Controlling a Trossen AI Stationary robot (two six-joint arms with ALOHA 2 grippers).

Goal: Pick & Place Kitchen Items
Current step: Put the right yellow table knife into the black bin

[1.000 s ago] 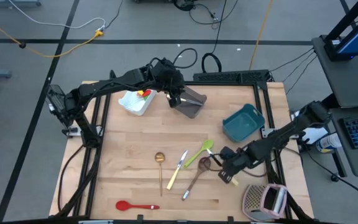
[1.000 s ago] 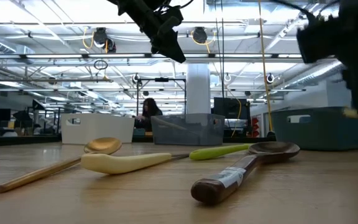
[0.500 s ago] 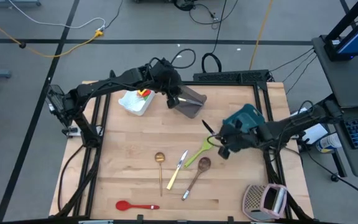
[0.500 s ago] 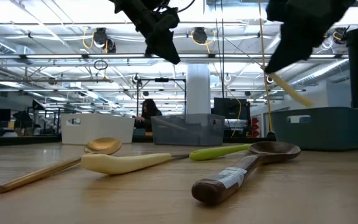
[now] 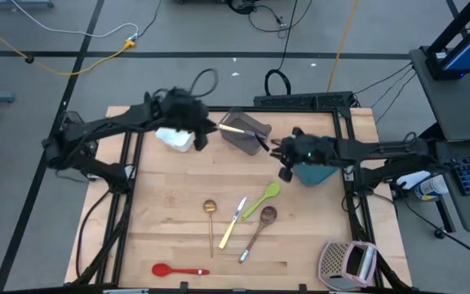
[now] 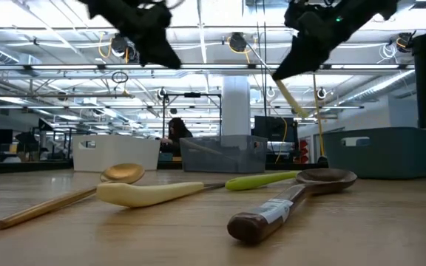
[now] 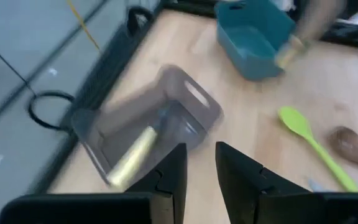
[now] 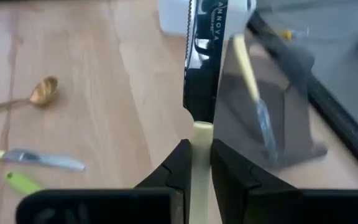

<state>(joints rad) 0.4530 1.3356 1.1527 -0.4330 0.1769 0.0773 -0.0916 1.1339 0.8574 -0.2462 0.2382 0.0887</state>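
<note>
I carried the knife from the tabletop's near edge up beside the grey tub.
Right tool gripped its cream handle; left tool, parted, empty, swung off that tub toward the white tub.

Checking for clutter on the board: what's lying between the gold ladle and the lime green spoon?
In the high view, only the cream-handled knife lies between the gold ladle and the lime green spoon; the rest is bare wood.

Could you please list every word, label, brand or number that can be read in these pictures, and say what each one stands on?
"NNOVA": white letters on the black blade of the knife held in the right gripper; a first letter may be cut off.
A label on the brown spoon's handle: too small to read.
Nothing else legible.
</note>
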